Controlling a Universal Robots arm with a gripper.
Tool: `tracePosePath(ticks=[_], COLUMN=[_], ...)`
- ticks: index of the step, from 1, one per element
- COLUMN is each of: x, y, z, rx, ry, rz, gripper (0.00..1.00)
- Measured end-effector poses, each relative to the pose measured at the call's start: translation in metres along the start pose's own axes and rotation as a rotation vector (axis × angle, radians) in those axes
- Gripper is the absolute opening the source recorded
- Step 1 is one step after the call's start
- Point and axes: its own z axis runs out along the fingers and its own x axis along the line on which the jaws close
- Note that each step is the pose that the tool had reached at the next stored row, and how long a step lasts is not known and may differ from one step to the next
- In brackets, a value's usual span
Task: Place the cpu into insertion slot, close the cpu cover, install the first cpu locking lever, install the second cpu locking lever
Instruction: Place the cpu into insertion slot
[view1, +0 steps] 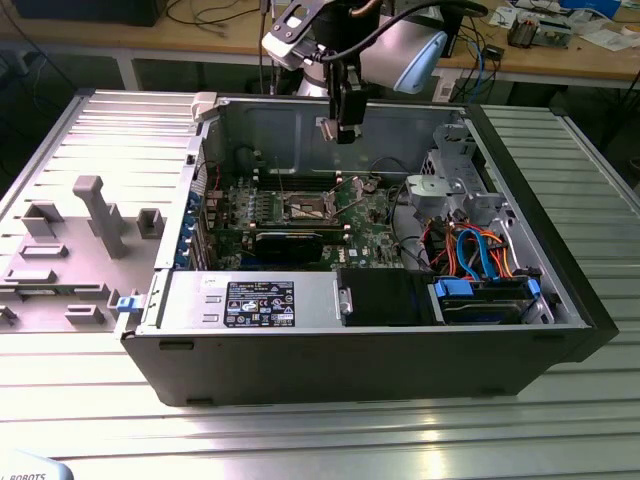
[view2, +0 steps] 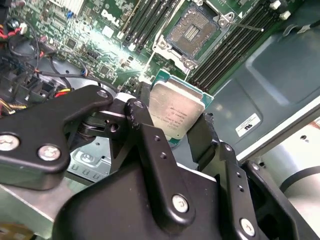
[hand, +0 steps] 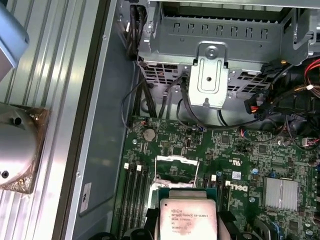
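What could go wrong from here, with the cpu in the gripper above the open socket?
1. The gripper holds the cpu by its edges alone, high above the motherboard; a slip would probably drop it there.
2. The insertion slot lies open with bare contacts; a skewed descent might bend them.
3. The memory slots flank the socket closely; the wide gripper might strike them on the way down.
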Motion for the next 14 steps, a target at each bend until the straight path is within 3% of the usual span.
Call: tracePosePath(ticks=[2,14], x=[0.0,0.0], y=[-0.0001,-0.0001], z=[0.0003,0.0004], rx=[0.0,0.0003], ry=[-0.0016,-0.0016], rz=[0.019,0.019], gripper=[0.54,0.54])
